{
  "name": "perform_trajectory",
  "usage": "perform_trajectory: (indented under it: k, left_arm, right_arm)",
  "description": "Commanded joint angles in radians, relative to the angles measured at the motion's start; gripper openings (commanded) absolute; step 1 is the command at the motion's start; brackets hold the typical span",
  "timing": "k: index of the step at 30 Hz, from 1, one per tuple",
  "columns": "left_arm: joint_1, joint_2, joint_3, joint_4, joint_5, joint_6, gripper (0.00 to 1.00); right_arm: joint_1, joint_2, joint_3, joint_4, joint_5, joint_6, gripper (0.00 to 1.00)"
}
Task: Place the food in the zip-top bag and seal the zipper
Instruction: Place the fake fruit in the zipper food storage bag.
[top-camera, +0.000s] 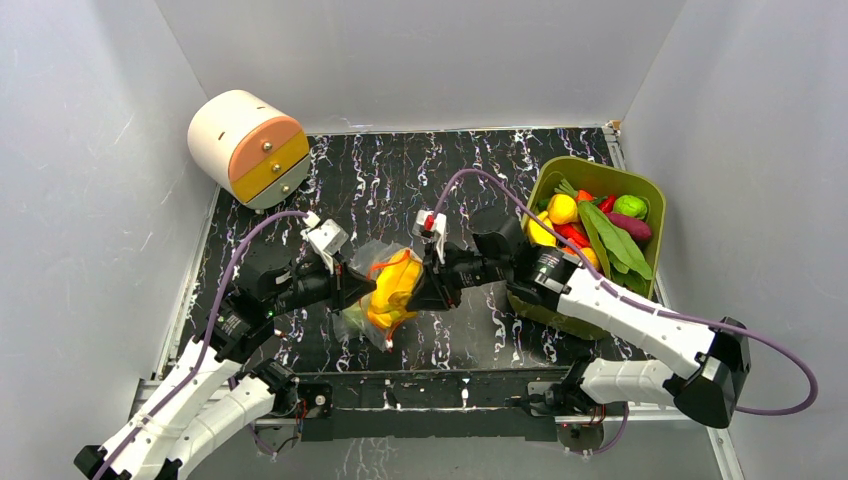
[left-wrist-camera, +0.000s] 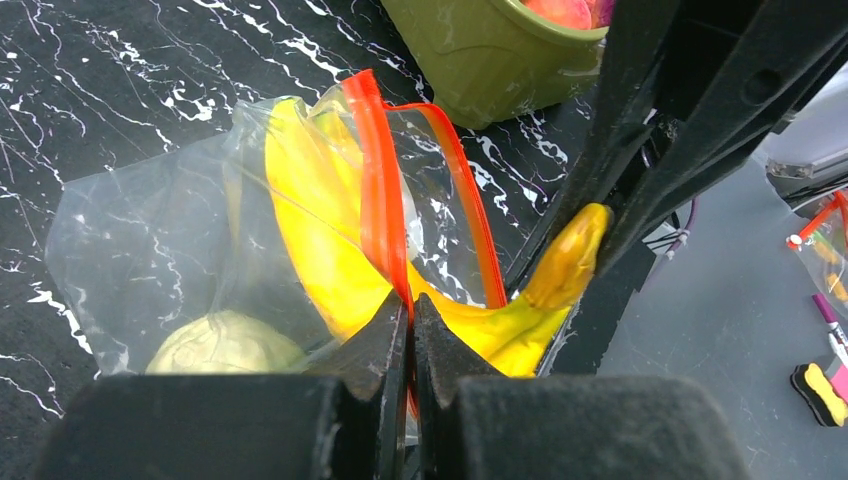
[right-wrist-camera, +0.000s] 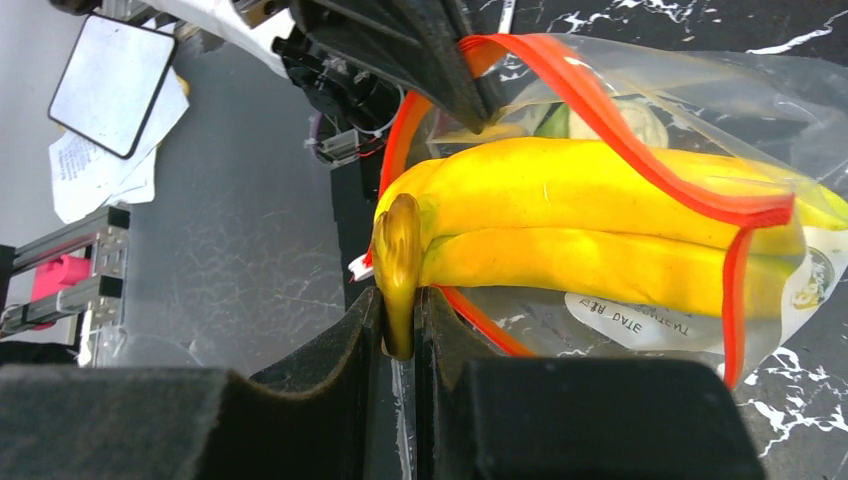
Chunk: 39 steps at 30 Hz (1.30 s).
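Observation:
The clear zip-top bag hangs above the table's middle, its mouth held open. My left gripper is shut on the red-orange zipper strip at the mouth's rim. My right gripper is shut on the stem of the yellow bananas, which lie mostly inside the bag with the stem end sticking out. A pale green round food sits deep in the bag. The white slider tab shows by the stem.
An olive-green tub at the right holds several more toy foods. A white round drawer box with peach and yellow fronts stands at the back left. Grey walls enclose the black marbled table.

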Motion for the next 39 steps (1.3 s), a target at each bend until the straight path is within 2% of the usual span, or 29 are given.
perform_trajectory:
  k: [1, 13, 18, 26, 30, 36, 39]
  left_arm:
    - [-0.002, -0.013, -0.002, 0.012, 0.024, -0.02, 0.0]
    - [-0.002, -0.02, -0.013, 0.064, 0.021, -0.089, 0.0]
    - [-0.002, -0.011, -0.016, 0.083, 0.029, -0.112, 0.0]
    - [-0.002, -0.012, -0.015, 0.086, 0.021, -0.123, 0.0]
    - [-0.003, -0.017, -0.013, 0.062, 0.006, -0.11, 0.0]
    - [-0.002, -0.03, -0.02, 0.044, -0.04, -0.096, 0.0]
    - [-0.002, -0.032, -0.02, 0.035, -0.067, -0.086, 0.0]
  right_arm:
    - [0.002, 0.002, 0.022, 0.076, 0.093, -0.016, 0.0]
    - [0.041, 0.034, 0.001, 0.139, 0.157, 0.006, 0.03]
    - [0.102, 0.103, 0.052, 0.087, 0.3, 0.012, 0.08]
    - [0.215, 0.125, 0.063, 0.142, 0.297, -0.106, 0.09]
    - [0.216, 0.145, 0.076, 0.105, 0.343, -0.123, 0.19]
    - [0.216, 0.097, 0.066, 0.1, 0.431, -0.088, 0.43]
    - [0.215, 0.07, 0.065, 0.091, 0.456, -0.059, 0.5]
